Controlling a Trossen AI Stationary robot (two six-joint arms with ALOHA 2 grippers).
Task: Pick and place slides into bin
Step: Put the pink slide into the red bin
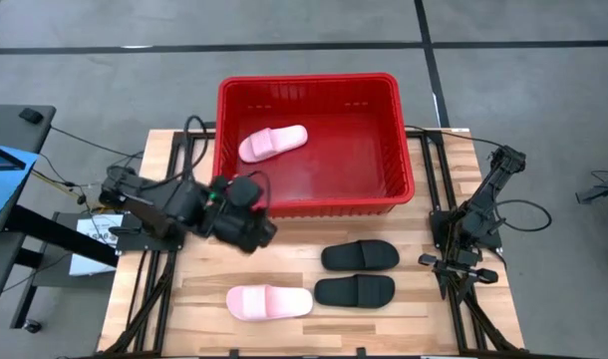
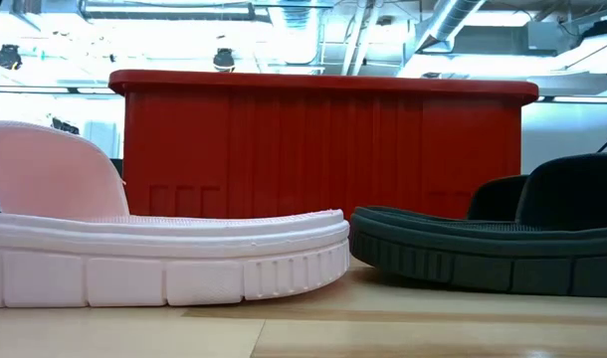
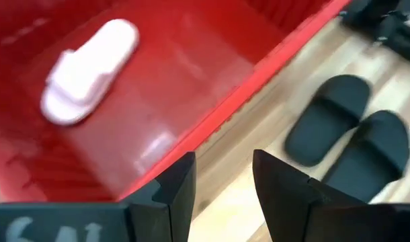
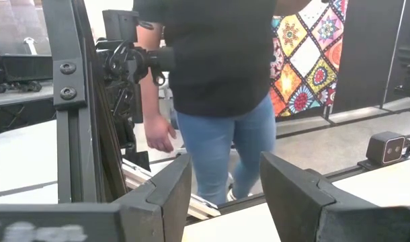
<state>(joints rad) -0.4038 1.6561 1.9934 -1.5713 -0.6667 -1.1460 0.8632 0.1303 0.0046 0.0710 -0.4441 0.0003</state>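
The red bin (image 1: 404, 150) stands at the table's far middle, with one pale pink slide (image 1: 272, 143) (image 3: 87, 70) lying flat on its floor. A second pink slide (image 1: 270, 301) (image 2: 134, 249) lies on the table near the front edge. Two black slides (image 1: 359, 256) (image 1: 355, 291) (image 3: 326, 128) (image 3: 373, 151) lie side by side to its right. My left gripper (image 1: 256, 221) (image 3: 222, 181) hovers open and empty over the bin's near wall at its left corner. My right gripper (image 4: 225, 185) is parked open at the table's right edge.
Black frame rails (image 1: 174, 179) run along the table's left and right sides. A person (image 4: 212, 81) stands in the room beyond the front edge, seen in the right wrist view. Bare wood lies between the bin and the slides.
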